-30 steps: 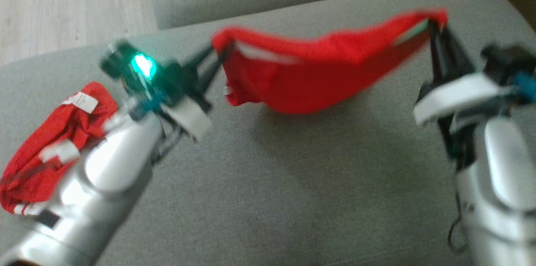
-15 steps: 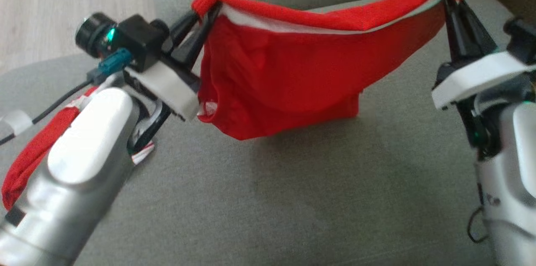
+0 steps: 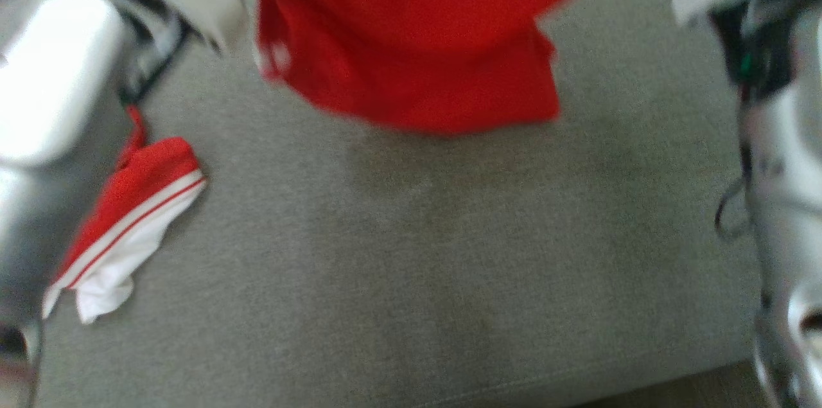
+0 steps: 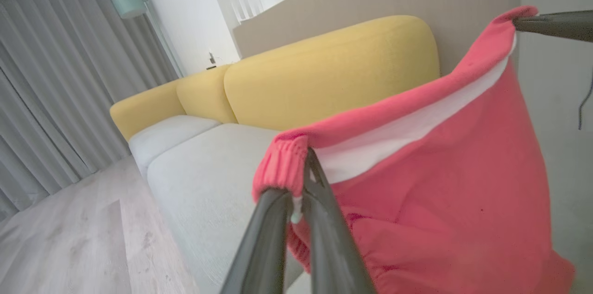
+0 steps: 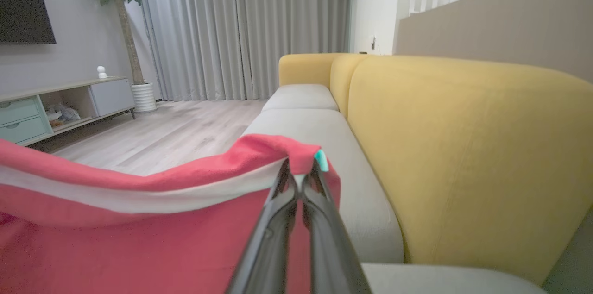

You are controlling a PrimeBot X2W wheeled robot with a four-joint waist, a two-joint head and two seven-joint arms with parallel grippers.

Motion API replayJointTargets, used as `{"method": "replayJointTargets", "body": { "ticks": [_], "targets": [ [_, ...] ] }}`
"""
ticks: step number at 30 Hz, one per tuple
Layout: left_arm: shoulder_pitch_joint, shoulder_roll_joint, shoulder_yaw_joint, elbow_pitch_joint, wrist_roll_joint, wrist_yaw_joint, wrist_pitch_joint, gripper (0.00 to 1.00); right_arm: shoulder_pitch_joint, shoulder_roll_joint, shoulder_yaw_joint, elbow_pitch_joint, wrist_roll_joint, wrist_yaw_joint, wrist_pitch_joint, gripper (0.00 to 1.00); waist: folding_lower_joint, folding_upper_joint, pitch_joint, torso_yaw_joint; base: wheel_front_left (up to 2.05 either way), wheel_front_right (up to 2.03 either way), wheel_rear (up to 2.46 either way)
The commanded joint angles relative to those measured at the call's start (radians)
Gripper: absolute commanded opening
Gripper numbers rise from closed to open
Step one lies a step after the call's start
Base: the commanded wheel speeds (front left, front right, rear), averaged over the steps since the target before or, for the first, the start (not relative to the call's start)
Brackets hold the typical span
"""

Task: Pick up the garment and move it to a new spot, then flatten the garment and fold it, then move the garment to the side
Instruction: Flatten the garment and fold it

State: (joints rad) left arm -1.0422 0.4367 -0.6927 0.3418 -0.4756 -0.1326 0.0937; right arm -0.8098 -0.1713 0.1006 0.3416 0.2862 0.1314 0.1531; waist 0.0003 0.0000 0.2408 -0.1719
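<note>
Grey sofa cushion (image 3: 411,279) up front, yellow backrest (image 5: 463,146) behind it, curtains (image 5: 208,30) and a wood floor (image 5: 162,136) further off, so a pretty normal living room.

The red garment (image 4: 440,183) is up in the air over the cushion, strung between the two arms by its elasticated band. The left gripper (image 4: 303,159) is pinched tight on the gathered corner at one end, and the right gripper (image 5: 300,171) is pinched just as tight on the other end. The rest hangs down like a hammock. Whether the bottom edge brushes the cushion, I can't tell; the head view is too blurry.

Handling-wise it looks thin, soft and light, with zero stiffness, so I'd expect it to sag and bunch anywhere it isn't held. The ribbed band is the thickest, grippiest bit, and to me the best place to grab.

A second red and white piece (image 3: 128,215) lies crumpled on the cushion to the left, well apart.

No writing I can read. A white smudge (image 3: 279,58) near the hanging cloth's lower left edge might be a logo, but it's way too blurred.
</note>
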Motion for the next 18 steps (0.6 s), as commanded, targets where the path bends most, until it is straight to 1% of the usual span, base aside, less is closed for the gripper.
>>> {"method": "replayJointTargets", "body": {
  "ticks": [1,4,6,8,12,15,18],
  "targets": [
    [-0.112,0.038,0.046,0.003,-0.005,0.002,-0.014,0.00,-0.105,0.003,0.025,0.003,-0.012,-0.001,-0.033,0.00,-0.0003,0.0000,0.061,-0.036,0.00,0.00,0.00],
    [-0.257,0.019,0.050,0.107,0.011,0.002,-0.057,0.00,-0.282,0.016,0.015,0.150,-0.040,-0.001,-0.130,0.00,-0.0003,0.0000,0.101,-0.046,0.00,0.00,0.00],
    [-0.328,-0.018,0.072,0.190,0.009,0.008,-0.114,0.00,-0.368,0.028,-0.017,0.254,-0.062,-0.001,-0.191,0.00,-0.0003,0.0000,0.112,-0.041,0.00,0.00,0.00],
    [-0.365,-0.055,0.070,0.266,0.019,0.012,-0.171,0.00,-0.416,0.040,-0.024,0.352,-0.077,-0.001,-0.228,0.00,-0.0003,0.0000,0.114,-0.035,0.00,0.00,0.00],
    [-0.345,-0.123,0.034,0.373,0.025,0.009,-0.271,0.00,-0.412,0.038,0.038,0.502,-0.090,-0.001,-0.269,0.00,-0.0003,0.0000,0.108,-0.020,0.00,0.00,0.00],
    [-0.275,-0.161,-0.022,0.417,0.024,0.005,-0.307,0.00,-0.358,0.013,0.107,0.588,-0.080,-0.001,-0.274,0.00,-0.0003,0.0000,0.099,-0.006,0.00,0.00,0.00],
    [-0.178,-0.182,-0.087,0.434,0.005,0.003,-0.326,0.00,-0.287,-0.020,0.198,0.654,-0.057,-0.001,-0.241,0.00,-0.0003,0.0000,0.083,0.003,0.00,0.00,0.00]
  ]
}}
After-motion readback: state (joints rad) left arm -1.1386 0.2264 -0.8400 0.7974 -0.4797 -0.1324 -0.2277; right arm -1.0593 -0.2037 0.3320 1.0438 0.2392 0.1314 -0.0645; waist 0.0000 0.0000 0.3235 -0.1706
